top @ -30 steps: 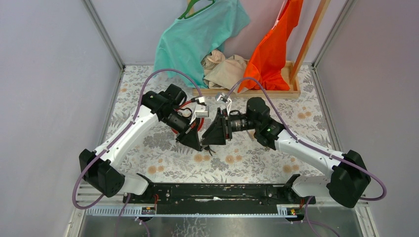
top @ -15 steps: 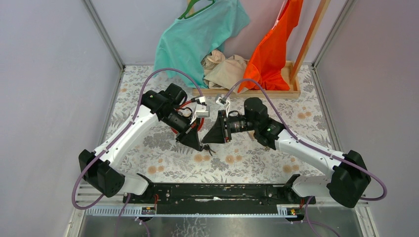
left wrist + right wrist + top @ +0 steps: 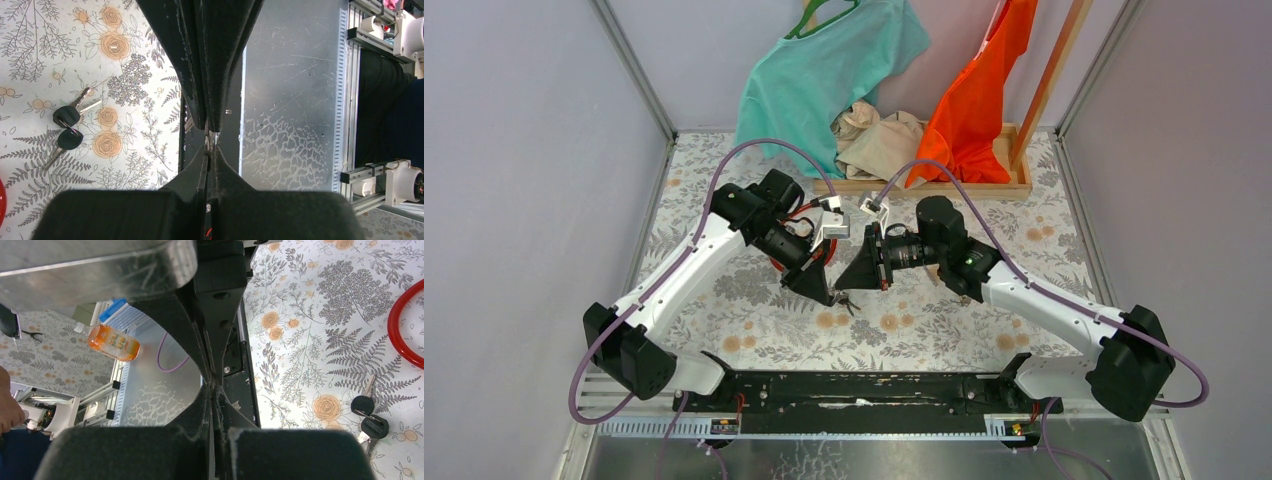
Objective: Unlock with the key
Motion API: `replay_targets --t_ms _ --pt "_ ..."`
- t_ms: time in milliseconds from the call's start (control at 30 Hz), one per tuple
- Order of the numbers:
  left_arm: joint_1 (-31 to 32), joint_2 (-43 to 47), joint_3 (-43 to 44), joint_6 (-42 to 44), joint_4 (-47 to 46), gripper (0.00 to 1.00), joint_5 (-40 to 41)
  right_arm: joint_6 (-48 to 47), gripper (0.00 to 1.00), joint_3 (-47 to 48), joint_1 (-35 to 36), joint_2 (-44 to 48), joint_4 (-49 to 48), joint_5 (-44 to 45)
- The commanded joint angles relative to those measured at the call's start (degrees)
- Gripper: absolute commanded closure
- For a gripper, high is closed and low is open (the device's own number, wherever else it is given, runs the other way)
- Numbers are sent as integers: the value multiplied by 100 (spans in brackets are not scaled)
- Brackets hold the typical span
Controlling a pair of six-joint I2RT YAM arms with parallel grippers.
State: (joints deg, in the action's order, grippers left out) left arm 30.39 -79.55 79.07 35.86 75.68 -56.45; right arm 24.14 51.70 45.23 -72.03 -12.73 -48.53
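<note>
Two black-headed keys [image 3: 846, 299] on one ring lie flat on the flowered tablecloth, also seen as the keys [image 3: 67, 127] in the left wrist view and the keys [image 3: 369, 421] in the right wrist view. A red cable loop [image 3: 400, 325] of the lock lies beside them; the loop [image 3: 776, 263] is mostly hidden under the left arm, and the lock body is hidden. My left gripper [image 3: 829, 294] [image 3: 210, 135] hangs just left of the keys, its jaws together with only a hairline slit. My right gripper [image 3: 843, 283] [image 3: 212, 385] sits just above the keys, shut on another, thin key.
A wooden tray [image 3: 924, 186] at the back holds crumpled cloth, with a teal shirt [image 3: 824, 70] and an orange shirt [image 3: 974, 100] hanging over it beside a wooden pole [image 3: 1049, 80]. The black base rail [image 3: 864, 385] runs along the near edge. An orange bottle [image 3: 112, 342] lies off the table.
My right gripper has closed from half open to shut and drawn slightly back. The keys stay on the table. The left arm has barely moved.
</note>
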Motion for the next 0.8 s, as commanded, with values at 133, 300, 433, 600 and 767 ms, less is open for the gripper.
replay_targets --t_ms 133,300,433,600,767 --pt "-33 153 168 -185 -315 52 390 18 100 -3 28 336 202 201" --pt "-161 278 99 -224 -500 33 837 292 100 -403 -80 623 -199 463" --pt "-223 309 39 -232 -539 28 623 538 100 -628 -197 676 -535 465" --pt "-603 333 -302 -157 -1345 22 1702 692 100 -860 -379 929 -685 598" --pt "-1356 -277 -773 -299 -3275 16 2970 514 100 -1026 -524 1320 -139 1324"
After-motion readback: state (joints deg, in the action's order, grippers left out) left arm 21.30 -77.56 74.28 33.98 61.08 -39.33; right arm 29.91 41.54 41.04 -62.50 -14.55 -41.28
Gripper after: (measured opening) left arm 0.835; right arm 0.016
